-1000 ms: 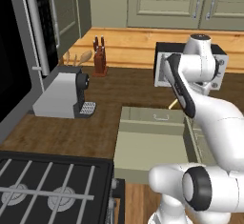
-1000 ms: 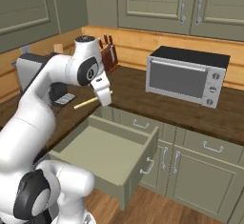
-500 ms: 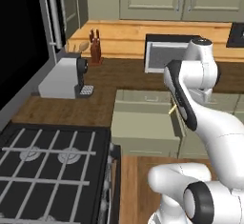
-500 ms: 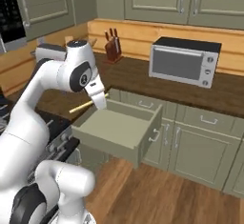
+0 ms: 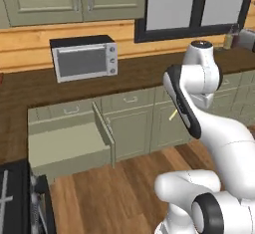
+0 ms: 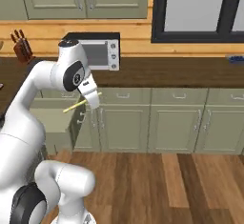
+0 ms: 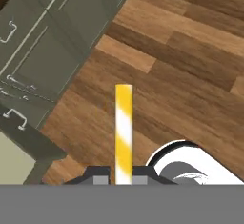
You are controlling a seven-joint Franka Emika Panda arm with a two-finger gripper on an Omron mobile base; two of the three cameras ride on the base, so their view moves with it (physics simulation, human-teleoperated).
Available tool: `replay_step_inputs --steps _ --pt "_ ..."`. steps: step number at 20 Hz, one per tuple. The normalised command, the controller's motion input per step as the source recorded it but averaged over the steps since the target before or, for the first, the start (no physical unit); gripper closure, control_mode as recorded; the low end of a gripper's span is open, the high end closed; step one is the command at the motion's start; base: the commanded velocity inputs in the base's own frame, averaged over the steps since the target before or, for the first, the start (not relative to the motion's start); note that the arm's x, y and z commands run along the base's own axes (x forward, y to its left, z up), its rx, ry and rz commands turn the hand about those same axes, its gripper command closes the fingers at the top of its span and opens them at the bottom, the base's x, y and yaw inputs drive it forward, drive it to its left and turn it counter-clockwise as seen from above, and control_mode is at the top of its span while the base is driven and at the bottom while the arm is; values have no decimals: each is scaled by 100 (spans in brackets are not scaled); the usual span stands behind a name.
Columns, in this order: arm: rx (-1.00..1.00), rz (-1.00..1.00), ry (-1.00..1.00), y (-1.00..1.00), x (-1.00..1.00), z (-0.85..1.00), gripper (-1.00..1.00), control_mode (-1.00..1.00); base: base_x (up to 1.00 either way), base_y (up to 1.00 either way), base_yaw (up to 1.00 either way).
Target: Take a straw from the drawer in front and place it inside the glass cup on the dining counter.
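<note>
Yellow-striped straw (image 7: 124, 132) clamped in the end effector (image 7: 123, 173), centre frame above wood flooring (image 7: 190, 66); drawer (image 5: 67, 146) open, lower left.

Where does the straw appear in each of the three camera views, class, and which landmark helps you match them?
Left base view: the straw pokes out right of centre, beside the arm, before the cabinets.
Right base view: left of centre, slanting from the gripper, shut on it.
Hand view: bottom centre, upright between the fingertips, over the wooden floor.
Shared landmark: the open drawer.
</note>
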Motion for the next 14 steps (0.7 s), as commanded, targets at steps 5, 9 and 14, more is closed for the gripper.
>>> replay_step_inputs --steps 5,9,14 --pt "0 0 0 0 0 0 100 100 0 -66 -80" --pt "0 0 0 0 0 0 100 100 0 -72 -79" --pt "0 0 0 0 0 0 100 100 0 -68 -79"
